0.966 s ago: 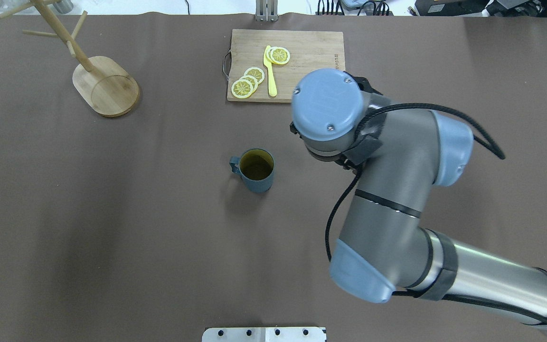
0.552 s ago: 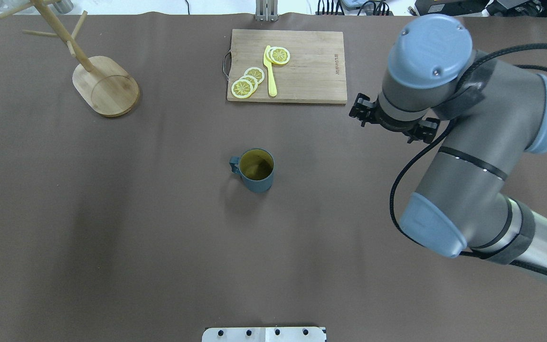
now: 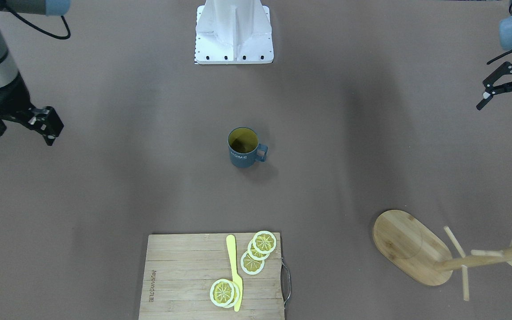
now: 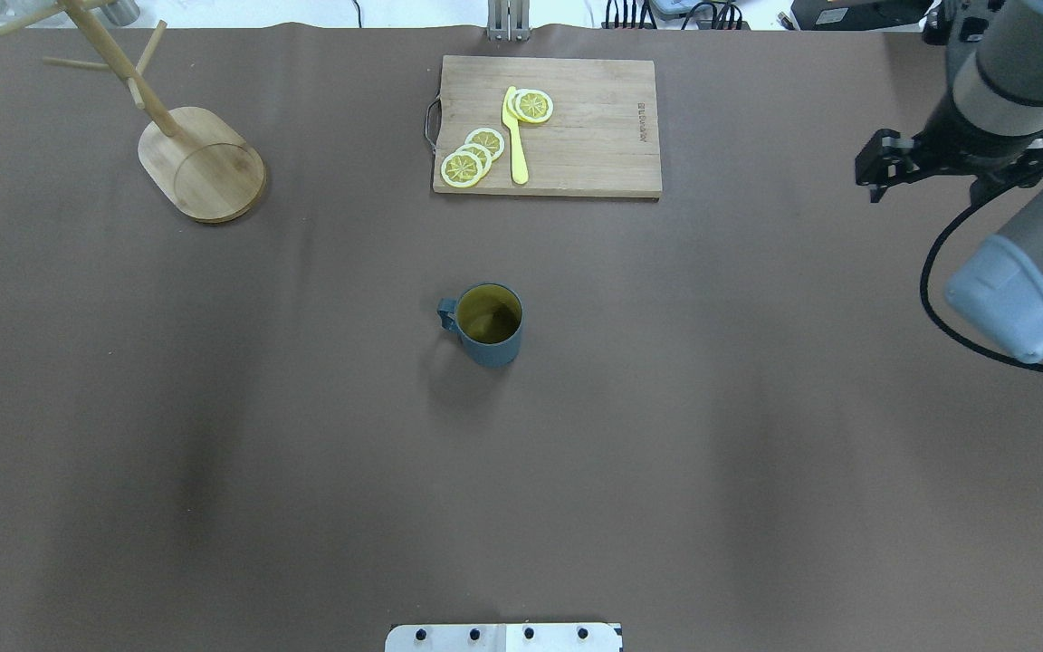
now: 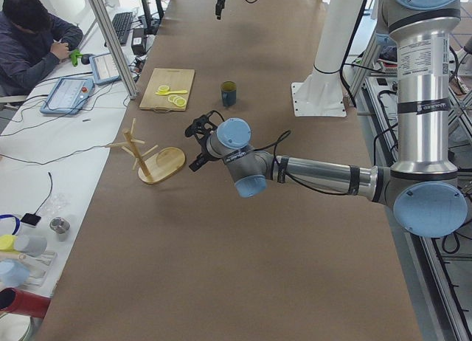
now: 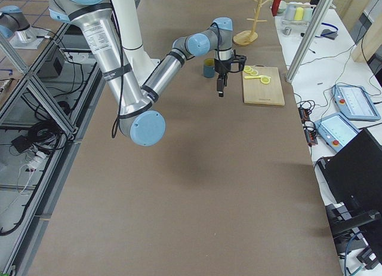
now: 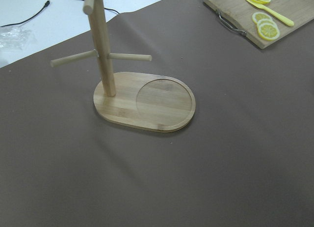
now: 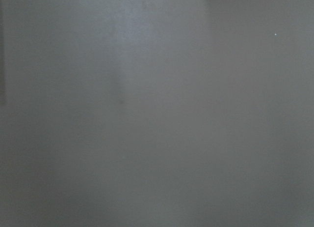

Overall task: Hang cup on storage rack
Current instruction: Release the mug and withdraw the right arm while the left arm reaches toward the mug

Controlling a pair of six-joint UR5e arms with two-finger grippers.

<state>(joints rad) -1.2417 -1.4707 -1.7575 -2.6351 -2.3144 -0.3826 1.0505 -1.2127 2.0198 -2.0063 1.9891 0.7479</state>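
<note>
The cup (image 4: pixel 485 324) is sitting upright in the middle of the bench (image 4: pixel 304 471), with nothing gripping it. It is well apart from the storage rack (image 4: pixel 205 163), whose pegs (image 4: pixel 69 63) are carrying nothing. Grasping, carrying and hanging are all waiting. The left claw (image 3: pixel 497 119) is hovering wide open and empty. I cannot tell whether the right claw (image 3: pixel 48 129) is spread or closed.

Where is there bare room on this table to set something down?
Bare: the wide stretch between the cup and the base plate, and both sides of the cup. Busier along the far edge: rack and cutting board.
</note>
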